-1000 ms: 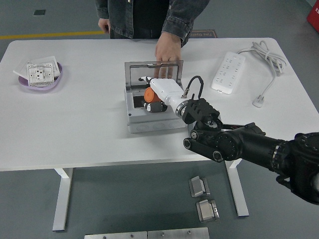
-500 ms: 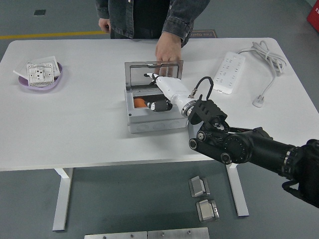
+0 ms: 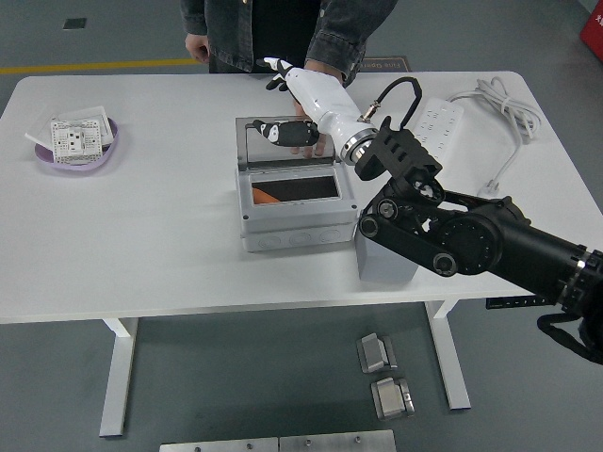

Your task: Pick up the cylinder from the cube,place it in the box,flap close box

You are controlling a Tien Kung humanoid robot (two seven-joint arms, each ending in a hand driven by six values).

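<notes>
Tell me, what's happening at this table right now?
The robot's right hand, fingers open and holding nothing, is raised at the upright clear lid of a grey box. An orange cylinder lies inside the box, so closing the lid is what remains. A person at the far side has a hand behind the lid. The grey cube sits beside the box.

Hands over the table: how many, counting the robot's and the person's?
3. The robot's right hand is raised above the box's open lid. One person's hand rests behind that lid, mostly hidden; the other is at the table's far edge.
</notes>
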